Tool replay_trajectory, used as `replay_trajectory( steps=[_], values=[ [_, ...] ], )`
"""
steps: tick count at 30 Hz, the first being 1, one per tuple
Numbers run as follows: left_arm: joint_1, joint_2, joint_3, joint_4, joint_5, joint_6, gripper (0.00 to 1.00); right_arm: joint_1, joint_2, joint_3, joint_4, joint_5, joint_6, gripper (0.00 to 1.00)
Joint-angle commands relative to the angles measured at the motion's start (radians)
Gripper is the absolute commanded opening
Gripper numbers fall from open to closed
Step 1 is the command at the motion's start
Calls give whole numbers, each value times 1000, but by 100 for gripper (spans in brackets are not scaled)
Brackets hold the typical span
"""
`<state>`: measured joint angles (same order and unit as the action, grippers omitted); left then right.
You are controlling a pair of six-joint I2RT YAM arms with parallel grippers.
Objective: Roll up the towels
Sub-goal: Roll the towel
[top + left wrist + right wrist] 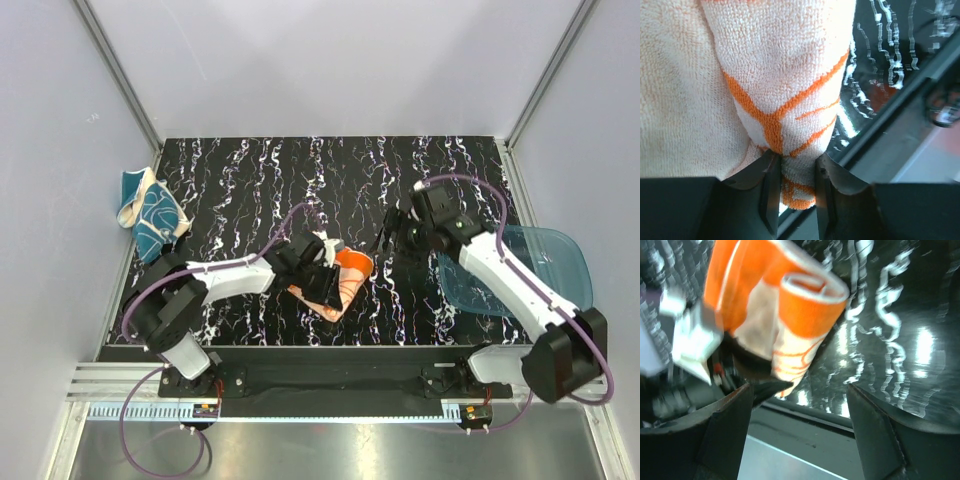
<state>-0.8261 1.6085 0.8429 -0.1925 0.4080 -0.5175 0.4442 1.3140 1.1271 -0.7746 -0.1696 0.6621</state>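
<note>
The orange and peach towel (350, 272) is partly rolled, and my left gripper (322, 280) holds it near the front middle of the table. In the left wrist view, the jaws of the left gripper (795, 187) are shut on a narrow end of the towel (780, 75). My right gripper (387, 238) hangs just right of the roll, open and apart from it. The right wrist view shows the right gripper (800, 412) wide open with nothing between its fingers, and the towel's rolled end (807, 305) beyond them. The teal towel (150, 212) lies crumpled at the table's far left edge.
A translucent blue plastic tray (545, 262) sits at the right edge, partly under the right arm. The table top (300, 175) is black with white marbling. Grey walls close in the back and both sides. A metal rail runs along the front edge.
</note>
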Motion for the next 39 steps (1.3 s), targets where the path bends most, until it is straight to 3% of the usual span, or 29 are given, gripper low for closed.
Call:
replay_trajectory(
  steps=[1,11,23,34,39],
  values=[
    [54,59,-33,56,265,-77,27,4,-102,-142,235,-213,31,81],
    [188,200,-57,240,509,-220,29,16,-111,-446,563,-318,145,81],
    [281,283,-134,516,647,-438,31,120,129,-541,920,-295,215,79],
    [295,343,-188,760,710,-616,35,136,267,-549,1060,-303,231,60],
    [295,314,-179,705,692,-587,40,143,307,-538,1074,-312,232,33]
  ],
)
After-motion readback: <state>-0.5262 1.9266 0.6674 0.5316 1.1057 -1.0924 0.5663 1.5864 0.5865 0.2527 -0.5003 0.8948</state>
